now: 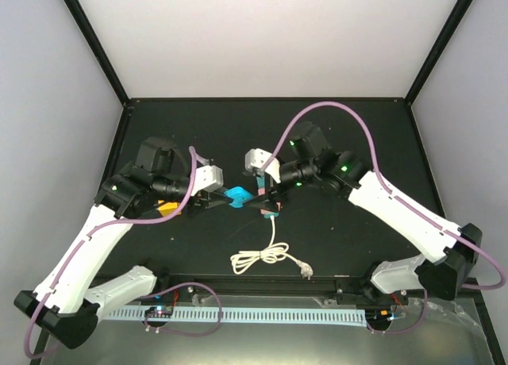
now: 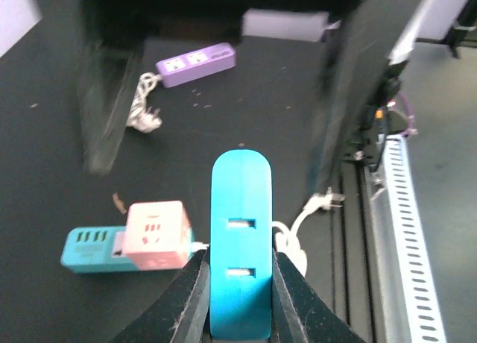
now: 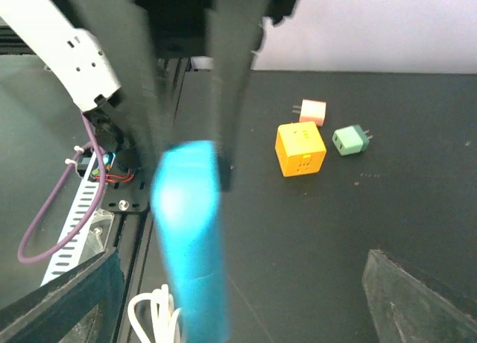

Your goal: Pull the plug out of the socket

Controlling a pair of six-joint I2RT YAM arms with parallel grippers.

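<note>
Since both outlets on the visible face of the blue socket strip (image 2: 240,186) stand empty, the pull is judged done or all but done: no plug is seated in it anywhere that shows. Item, strip: at mid-table between the two arms, clamped at its near end by the left gripper (image 2: 238,267), fingers pressed on its two long sides. Item, right gripper (image 3: 242,261): at the strip's far end, fingers spread wide at the frame's lower corners, that end between them; the view is blurred. Item, white cord (image 1: 262,256): runs from under the right gripper to a loose coil toward the near edge and ends in a plug (image 1: 304,270) lying free on the surface, well apart from the strip. Whether this is the plug in question cannot be told. Left to do, by judgement: confirm the separation and set the strip down. Item, table (image 1: 357,143): matte black, flat, dark-framed. Also on it: purple strip (image 2: 195,63) with its own cord; pink cube (image 2: 153,235) seated on a teal strip (image 2: 86,250); yellow cube (image 3: 300,149), small pink adapter (image 3: 313,112) and green adapter (image 3: 349,140) close together. Surroundings: pale plain walls (image 1: 262,32) on three sides and a perforated rail (image 1: 262,313) along the near edge.
</note>
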